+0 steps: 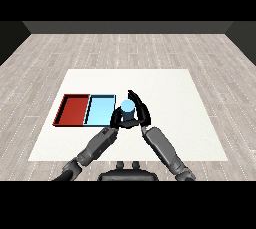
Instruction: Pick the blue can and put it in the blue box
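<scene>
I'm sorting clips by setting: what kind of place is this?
Probably a bare test room for tabletop sorting: a white table on a grey plank floor, bearing only a red tray, light blue tray and blue can.

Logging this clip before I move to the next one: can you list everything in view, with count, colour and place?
table: one, white, centre of a wooden floor
red tray: one, red, left part of the table
blue tray: one, light blue, directly right of the red tray, side by side
can: one, blue, upright just right of the blue tray, between the two hands
left hand: one, black on a grey forearm, at the can's left side; finger pose unclear
right hand: one, black on a grey forearm, fingers curled round the can's right side
</scene>
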You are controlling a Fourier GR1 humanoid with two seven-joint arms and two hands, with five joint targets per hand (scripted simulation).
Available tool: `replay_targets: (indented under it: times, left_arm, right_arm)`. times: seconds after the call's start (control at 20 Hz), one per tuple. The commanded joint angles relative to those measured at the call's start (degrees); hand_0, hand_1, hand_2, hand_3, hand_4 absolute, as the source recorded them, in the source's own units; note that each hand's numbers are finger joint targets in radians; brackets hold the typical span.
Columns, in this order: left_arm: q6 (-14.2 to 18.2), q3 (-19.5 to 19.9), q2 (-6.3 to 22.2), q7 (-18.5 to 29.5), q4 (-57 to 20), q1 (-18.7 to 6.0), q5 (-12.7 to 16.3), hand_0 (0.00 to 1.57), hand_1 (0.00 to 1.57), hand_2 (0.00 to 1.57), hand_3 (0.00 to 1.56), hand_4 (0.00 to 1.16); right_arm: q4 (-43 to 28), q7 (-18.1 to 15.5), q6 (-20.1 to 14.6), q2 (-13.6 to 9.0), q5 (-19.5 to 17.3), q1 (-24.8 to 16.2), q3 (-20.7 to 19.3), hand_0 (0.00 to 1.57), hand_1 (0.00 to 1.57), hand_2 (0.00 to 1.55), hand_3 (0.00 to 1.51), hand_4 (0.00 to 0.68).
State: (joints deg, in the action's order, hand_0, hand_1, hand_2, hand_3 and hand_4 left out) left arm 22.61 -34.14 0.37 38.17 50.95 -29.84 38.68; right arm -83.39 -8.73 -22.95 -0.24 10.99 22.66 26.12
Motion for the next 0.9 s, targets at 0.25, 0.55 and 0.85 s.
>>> replay_targets:
  times: [0.25, 0.55, 0.85]
  left_arm:
    - [0.67, 4.98, 2.69, -1.65, -0.04, -1.63, -2.58, 1.57, 1.57, 1.57, 1.53, 1.15]
    - [1.47, 7.32, 10.20, -6.62, -0.28, -4.21, -4.94, 1.57, 1.57, 1.57, 1.52, 1.15]
    - [6.06, 9.44, 12.21, -13.05, -5.55, -8.26, -8.71, 1.57, 1.57, 1.57, 1.52, 1.15]
  right_arm:
    - [-11.76, -4.38, 5.18, -3.48, 4.56, -8.50, -7.52, 0.00, 0.00, 0.00, 0.00, 0.000]
    - [-14.73, -8.37, 7.90, -4.16, 11.19, -16.29, -14.90, 0.00, 0.00, 0.00, 0.00, 0.000]
    - [-10.29, -11.25, 13.33, -5.61, 14.43, -18.00, -19.70, 0.00, 0.00, 0.00, 0.00, 0.000]
